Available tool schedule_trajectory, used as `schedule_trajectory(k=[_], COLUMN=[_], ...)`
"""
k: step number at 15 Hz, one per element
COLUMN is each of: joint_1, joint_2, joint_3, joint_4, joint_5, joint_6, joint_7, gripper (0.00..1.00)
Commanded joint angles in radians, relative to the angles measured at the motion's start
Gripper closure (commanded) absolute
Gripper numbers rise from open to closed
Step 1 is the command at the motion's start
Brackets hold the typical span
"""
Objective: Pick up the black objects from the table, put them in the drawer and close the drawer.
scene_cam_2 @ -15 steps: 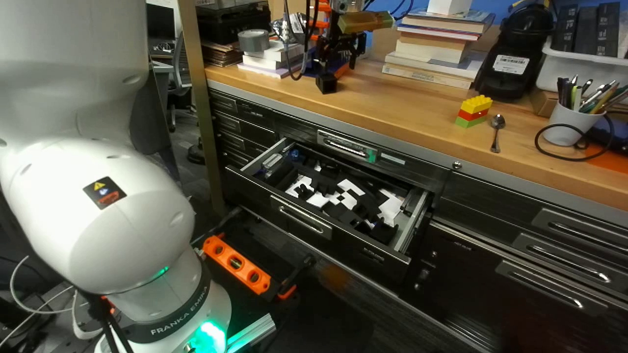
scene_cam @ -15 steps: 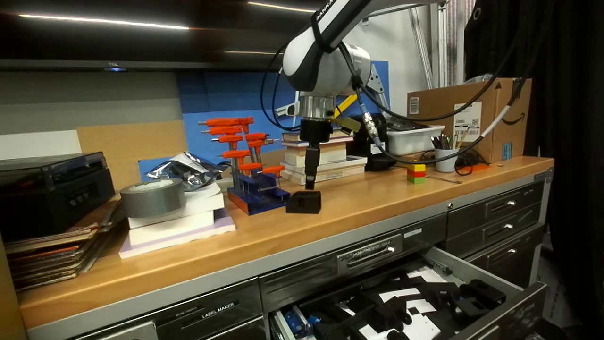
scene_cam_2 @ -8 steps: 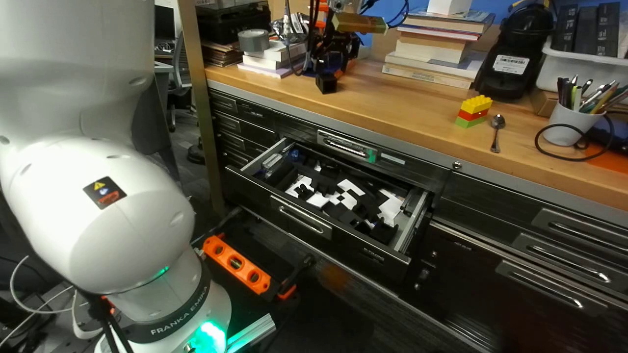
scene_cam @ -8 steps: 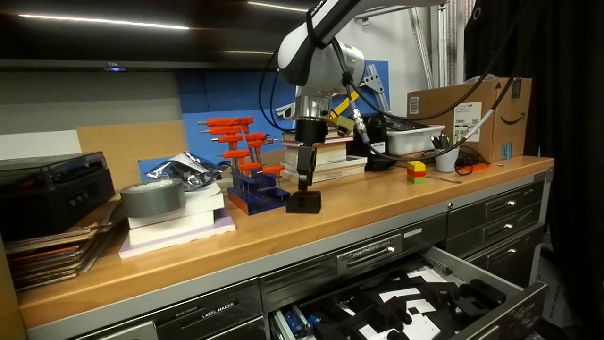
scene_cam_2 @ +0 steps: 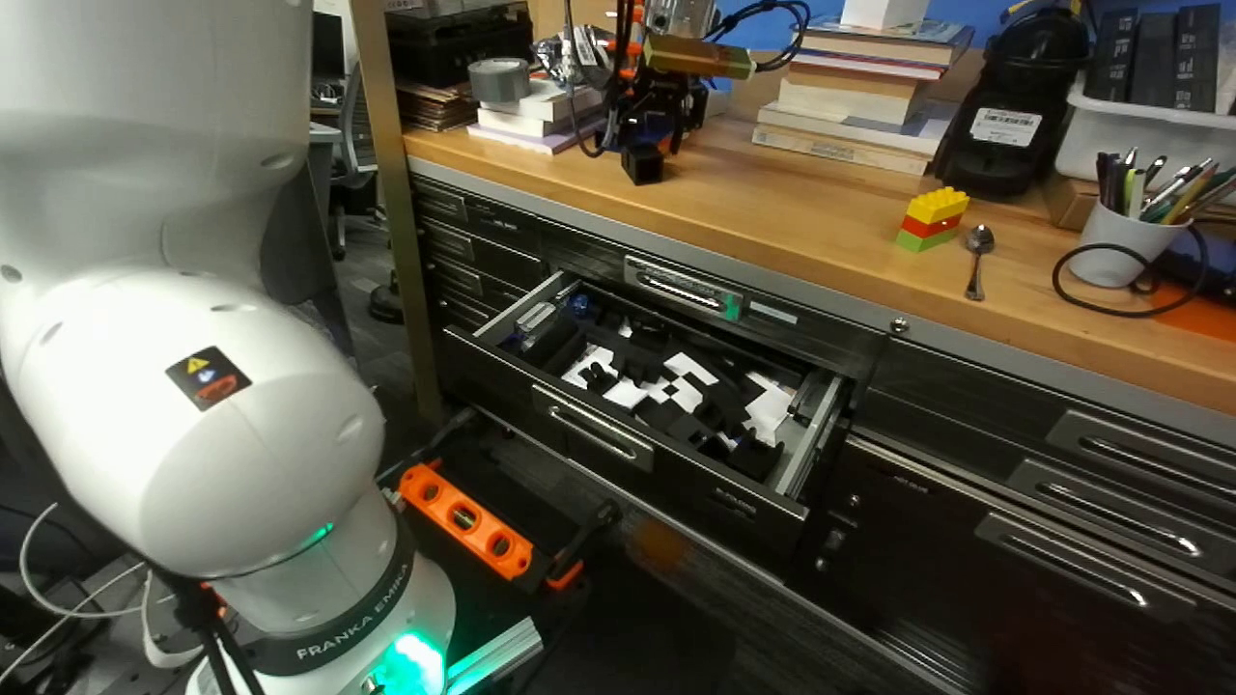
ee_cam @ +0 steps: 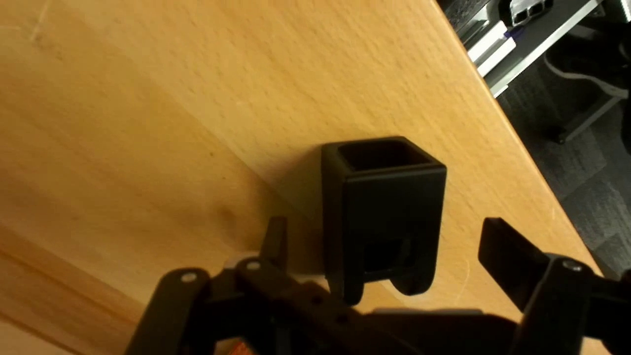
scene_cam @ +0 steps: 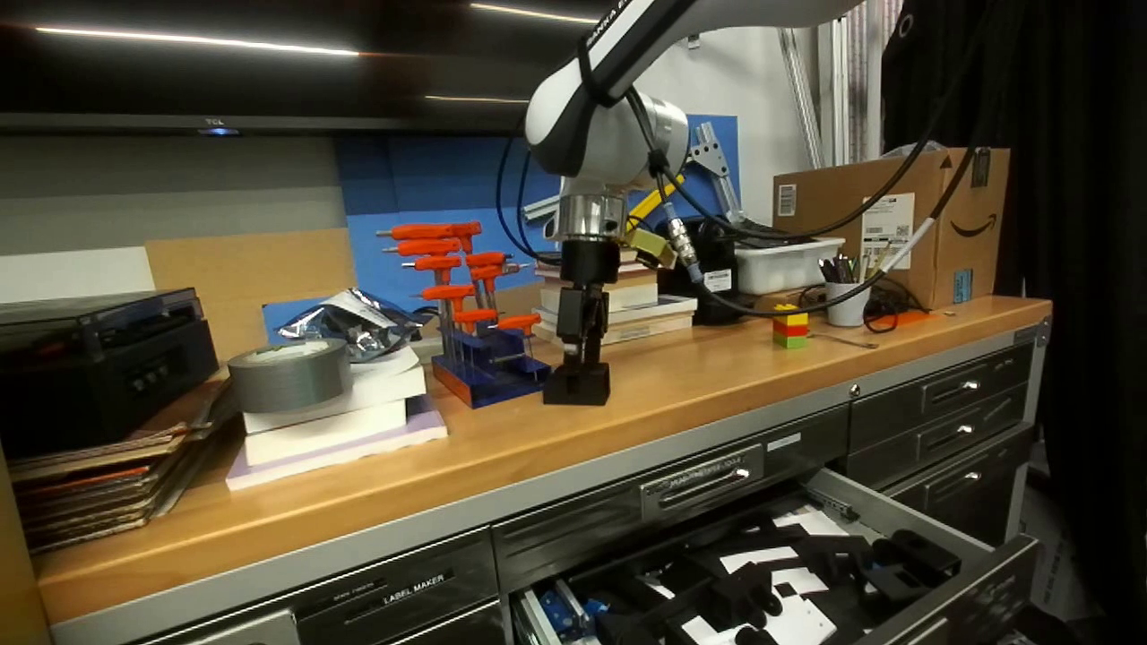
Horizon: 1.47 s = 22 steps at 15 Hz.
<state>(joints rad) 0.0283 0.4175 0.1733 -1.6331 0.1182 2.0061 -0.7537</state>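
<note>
One small boxy black object (scene_cam: 576,385) stands on the wooden table (scene_cam: 708,367). It also shows in an exterior view (scene_cam_2: 642,165) and in the wrist view (ee_cam: 394,207), with a square opening on top and two rounded feet. My gripper (scene_cam: 582,348) is right above it, pointing down. In the wrist view my gripper (ee_cam: 386,239) is open, with one finger on each side of the black object and gaps on both sides. The drawer (scene_cam_2: 618,439) is pulled out and holds several black pieces and white patches. I cannot tell a second black object on the table.
A blue stand with orange-handled hex keys (scene_cam: 488,358) is close behind the black object. Books with grey tape (scene_cam: 291,374) stand left, and a book stack (scene_cam: 627,318) behind. Yellow-red-green bricks (scene_cam_2: 932,220), a spoon (scene_cam_2: 977,261) and a pen cup (scene_cam_2: 1120,241) are further along.
My gripper has turned about its vertical axis and come down a little towards the black object. The object and the drawer have not moved.
</note>
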Motion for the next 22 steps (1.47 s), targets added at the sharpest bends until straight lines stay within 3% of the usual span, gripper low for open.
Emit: schedule_trajectory(k=[1,6,7,8,14,18,22], joint_1=[0.035,0.045,0.045,0.044,0.042,0.046,0.042], joint_2=[0.005,0.003,-0.001,-0.004,-0.016,-0.054,-0.17], joint_3=[-0.01,-0.005,-0.005,-0.005,-0.005,-0.016,-0.045], joint_4=[-0.007,-0.026,-0.032,-0.037,-0.066,-0.103,-0.2], joint_5=[-0.053,-0.083,-0.085,-0.088,-0.097,-0.112,-0.144], joint_6=[0.012,0.023,0.029,0.034,0.063,0.076,0.082], joint_7=[0.076,0.122,0.127,0.134,0.16,0.22,0.374], gripper=[0.0,0.0,0.25,0.26,0.73,0.71,0.71])
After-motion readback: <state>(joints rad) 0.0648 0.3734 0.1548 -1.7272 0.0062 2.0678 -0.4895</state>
